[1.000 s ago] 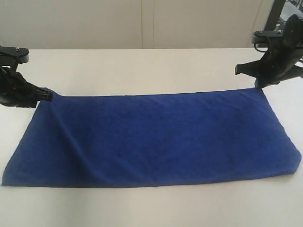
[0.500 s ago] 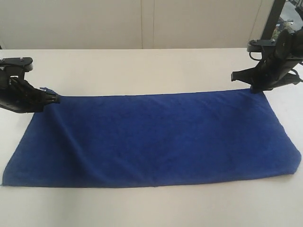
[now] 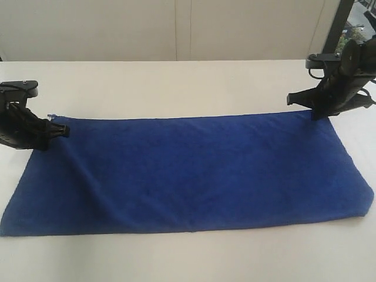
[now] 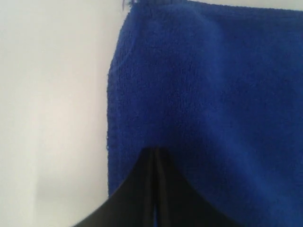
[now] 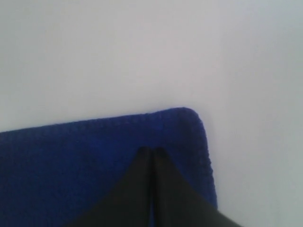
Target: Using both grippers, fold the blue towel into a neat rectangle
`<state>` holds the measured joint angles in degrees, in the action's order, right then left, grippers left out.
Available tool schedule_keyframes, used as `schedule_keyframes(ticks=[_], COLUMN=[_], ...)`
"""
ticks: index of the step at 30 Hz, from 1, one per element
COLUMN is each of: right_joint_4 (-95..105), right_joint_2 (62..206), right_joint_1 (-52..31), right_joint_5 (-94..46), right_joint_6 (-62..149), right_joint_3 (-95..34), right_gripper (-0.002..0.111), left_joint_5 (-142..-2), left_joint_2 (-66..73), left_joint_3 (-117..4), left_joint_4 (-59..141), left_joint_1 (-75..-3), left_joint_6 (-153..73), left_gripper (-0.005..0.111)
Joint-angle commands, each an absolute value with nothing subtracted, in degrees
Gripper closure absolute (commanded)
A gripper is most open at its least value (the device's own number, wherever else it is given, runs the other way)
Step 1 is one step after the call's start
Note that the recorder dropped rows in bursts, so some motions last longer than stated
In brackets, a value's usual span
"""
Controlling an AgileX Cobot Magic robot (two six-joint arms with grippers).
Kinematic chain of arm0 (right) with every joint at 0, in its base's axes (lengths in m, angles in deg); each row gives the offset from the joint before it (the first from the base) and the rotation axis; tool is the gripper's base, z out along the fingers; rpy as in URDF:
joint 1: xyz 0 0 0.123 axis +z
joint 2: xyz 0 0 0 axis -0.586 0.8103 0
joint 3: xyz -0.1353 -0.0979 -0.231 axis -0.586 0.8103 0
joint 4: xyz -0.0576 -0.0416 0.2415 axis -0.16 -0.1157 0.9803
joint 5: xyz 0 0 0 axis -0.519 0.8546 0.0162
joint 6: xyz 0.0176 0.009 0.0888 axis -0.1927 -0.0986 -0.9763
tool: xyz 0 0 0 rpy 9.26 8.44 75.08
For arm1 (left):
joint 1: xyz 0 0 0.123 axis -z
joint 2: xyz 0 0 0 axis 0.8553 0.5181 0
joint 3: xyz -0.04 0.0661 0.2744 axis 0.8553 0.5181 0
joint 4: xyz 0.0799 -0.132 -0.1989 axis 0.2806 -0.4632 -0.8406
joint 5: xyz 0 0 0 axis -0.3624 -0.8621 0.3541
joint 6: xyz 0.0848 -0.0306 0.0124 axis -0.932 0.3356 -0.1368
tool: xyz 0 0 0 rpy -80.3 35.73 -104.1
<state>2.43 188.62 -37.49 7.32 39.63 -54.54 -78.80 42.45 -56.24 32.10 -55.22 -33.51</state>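
Left gripper (image 3: 60,130) has its fingers pressed together on the far left corner of the blue towel (image 3: 194,170). In the left wrist view the two black fingers (image 4: 142,189) meet in a narrow point over the terry, with a thin blue sliver showing between them. That arm reaches low and steeply down beside the towel's left end, with its tip pointing in toward the cloth.

Right gripper (image 3: 315,114) is likewise closed, pinching the far right corner. The right wrist view shows the closed fingers (image 5: 163,189) set just inside the rounded corner and its stitched hem. This arm stands about as steep, angled downward onto the corner from beyond the towel's far right end.

Between the two grippers the towel's far edge runs almost straight. The towel lies spread flat and long on the white table (image 3: 176,82), its near edge toward the camera. A soft diagonal crease runs in from the left corner.
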Motion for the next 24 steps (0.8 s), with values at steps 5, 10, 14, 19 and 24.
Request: schedule_keyframes(ticks=[5,10,14,19,24], right_joint_4=[0.9,1.0,1.3,2.3,2.3], right_joint_2=[188.8,188.8,188.5,185.7,180.7], right_joint_1=[-37.7,-37.7,-37.7,-37.7,-37.7], right_joint_5=[8.3,7.9,7.5,7.8,11.5], right_joint_6=[40.3,40.3,40.3,40.0,40.0], right_joint_3=[-54.8,-54.8,-54.8,-54.8,-54.8], right_gripper=[0.108,0.108,0.108,0.108,0.108], left_joint_5=[-82.6,-82.0,-80.9,-81.8,-92.2], left_joint_2=[42.5,42.5,41.5,37.8,34.5], left_joint_3=[-55.8,-55.8,-55.8,-56.2,-58.9], left_joint_4=[35.1,35.3,32.2,31.9,31.7], left_joint_1=[-56.1,-56.1,-56.1,-56.1,-56.1], left_joint_6=[-33.4,-32.6,-32.4,-32.3,-32.3], left_gripper=[0.107,0.107,0.107,0.107,0.107])
